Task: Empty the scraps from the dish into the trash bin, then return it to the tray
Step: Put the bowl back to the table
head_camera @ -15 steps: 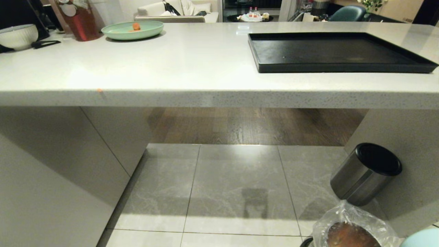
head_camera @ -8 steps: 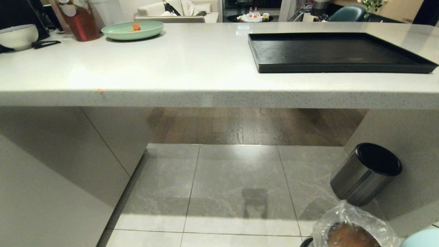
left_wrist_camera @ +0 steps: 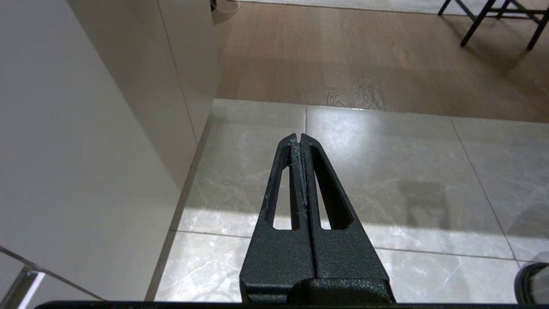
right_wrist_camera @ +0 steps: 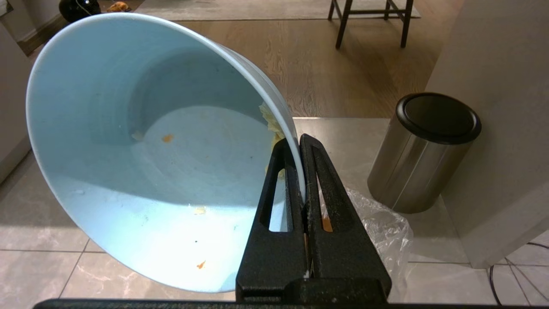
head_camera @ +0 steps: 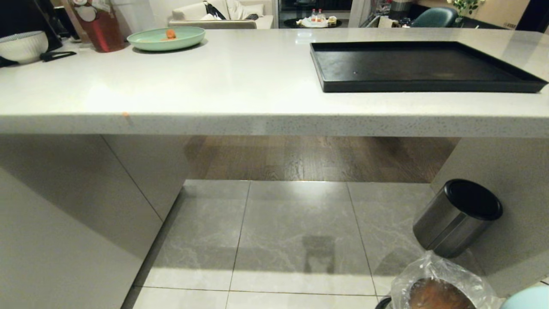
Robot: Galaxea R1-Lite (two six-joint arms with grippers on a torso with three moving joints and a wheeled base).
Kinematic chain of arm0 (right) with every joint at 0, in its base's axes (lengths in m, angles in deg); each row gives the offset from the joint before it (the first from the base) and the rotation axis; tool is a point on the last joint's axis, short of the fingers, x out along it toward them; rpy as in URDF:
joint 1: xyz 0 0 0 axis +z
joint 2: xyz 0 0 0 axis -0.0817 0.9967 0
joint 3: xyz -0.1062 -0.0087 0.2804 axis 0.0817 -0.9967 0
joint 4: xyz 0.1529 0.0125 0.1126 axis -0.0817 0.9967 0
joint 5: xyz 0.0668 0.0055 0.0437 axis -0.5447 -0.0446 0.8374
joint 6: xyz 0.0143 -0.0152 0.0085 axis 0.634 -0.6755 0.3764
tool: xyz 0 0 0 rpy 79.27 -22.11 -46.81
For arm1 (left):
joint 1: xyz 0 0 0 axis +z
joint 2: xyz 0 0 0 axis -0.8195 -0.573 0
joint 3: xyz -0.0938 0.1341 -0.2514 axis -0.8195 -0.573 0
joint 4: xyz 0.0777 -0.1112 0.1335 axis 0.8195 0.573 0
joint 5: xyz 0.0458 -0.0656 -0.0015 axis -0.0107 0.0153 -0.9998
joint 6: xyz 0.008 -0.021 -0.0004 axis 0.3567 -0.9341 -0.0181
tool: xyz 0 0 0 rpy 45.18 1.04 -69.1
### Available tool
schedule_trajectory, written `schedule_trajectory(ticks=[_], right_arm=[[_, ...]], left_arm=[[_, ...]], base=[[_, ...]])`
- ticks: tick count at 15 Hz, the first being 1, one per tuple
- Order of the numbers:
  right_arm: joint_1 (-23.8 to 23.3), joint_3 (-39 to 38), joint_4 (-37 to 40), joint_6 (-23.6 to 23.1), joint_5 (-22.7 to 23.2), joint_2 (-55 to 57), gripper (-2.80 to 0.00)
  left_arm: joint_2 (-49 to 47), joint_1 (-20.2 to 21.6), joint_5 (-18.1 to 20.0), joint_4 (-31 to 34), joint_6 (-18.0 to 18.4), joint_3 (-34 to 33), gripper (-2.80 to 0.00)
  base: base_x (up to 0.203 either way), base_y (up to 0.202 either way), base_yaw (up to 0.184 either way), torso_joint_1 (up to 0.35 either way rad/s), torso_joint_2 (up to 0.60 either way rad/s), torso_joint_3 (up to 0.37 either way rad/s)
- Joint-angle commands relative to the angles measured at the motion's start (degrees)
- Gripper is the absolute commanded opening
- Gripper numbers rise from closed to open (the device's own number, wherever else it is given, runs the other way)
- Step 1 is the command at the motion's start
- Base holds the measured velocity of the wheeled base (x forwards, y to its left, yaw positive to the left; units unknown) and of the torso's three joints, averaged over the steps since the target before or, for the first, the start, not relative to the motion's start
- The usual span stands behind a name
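In the right wrist view the pale blue dish (right_wrist_camera: 141, 171) is tilted on its side. My right gripper (right_wrist_camera: 299, 142) is shut on its rim. Of the scraps, only a few orange specks (right_wrist_camera: 167, 137) and a pale yellow bit (right_wrist_camera: 270, 122) by the rim cling inside. The trash bin's crinkled clear liner (right_wrist_camera: 381, 227) lies just beyond the fingers. From the head view, the trash bin (head_camera: 437, 292) is on the floor at the bottom right, with a sliver of the dish (head_camera: 532, 299) beside it. The black tray (head_camera: 424, 64) sits bare on the counter's right. My left gripper (left_wrist_camera: 299, 138) hangs shut over the floor tiles.
A steel cylinder with a black lid (head_camera: 456, 219) stands behind the bin, against the counter's right leg. A mint-green plate with carrot (head_camera: 166, 37), a white bowl (head_camera: 22, 45) and a red container (head_camera: 101, 25) sit at the counter's far left. The counter edge (head_camera: 274, 124) overhangs the floor.
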Motion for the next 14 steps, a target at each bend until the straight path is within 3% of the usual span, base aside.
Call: schedule_trajectory(ticks=[1, 14], right_arm=[[0.02, 0.00, -0.07, 0.01, 0.03, 0.07, -2.80], [0.02, 0.00, -0.07, -0.26, 0.03, 0.07, -2.80]], left_arm=[[-0.06, 0.02, 0.05, -0.02, -0.03, 0.00, -2.80], [-0.06, 0.02, -0.04, -0.02, -0.03, 0.00, -2.80]], base=[[0.000, 0.000, 0.000, -0.040, -0.23, -0.267], [0.000, 0.000, 0.000, 0.024, -0.42, -0.398]])
